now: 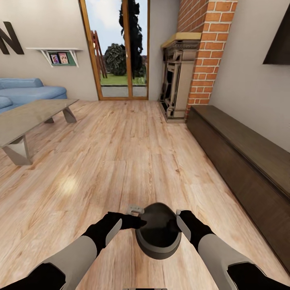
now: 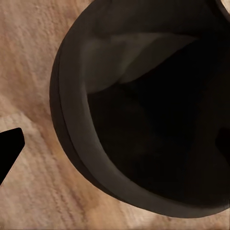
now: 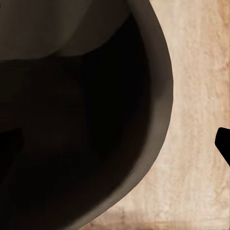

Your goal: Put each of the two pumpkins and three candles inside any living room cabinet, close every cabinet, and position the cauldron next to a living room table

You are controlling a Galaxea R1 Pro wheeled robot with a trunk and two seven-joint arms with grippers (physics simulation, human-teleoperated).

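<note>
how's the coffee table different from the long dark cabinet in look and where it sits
The coffee table has a greyish glassy top on short grey legs, with open space beneath; the cabinet is solid dark-brown wood down to the floor. The coffee table stands free on the left near the blue sofa; the cabinet runs along the right wall beside the brick fireplace. Both are long, low and rest on the wood-plank floor.

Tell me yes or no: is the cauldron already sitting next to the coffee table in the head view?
No, the cauldron is between both grippers close to the robot, far across bare floor from the table.
</note>
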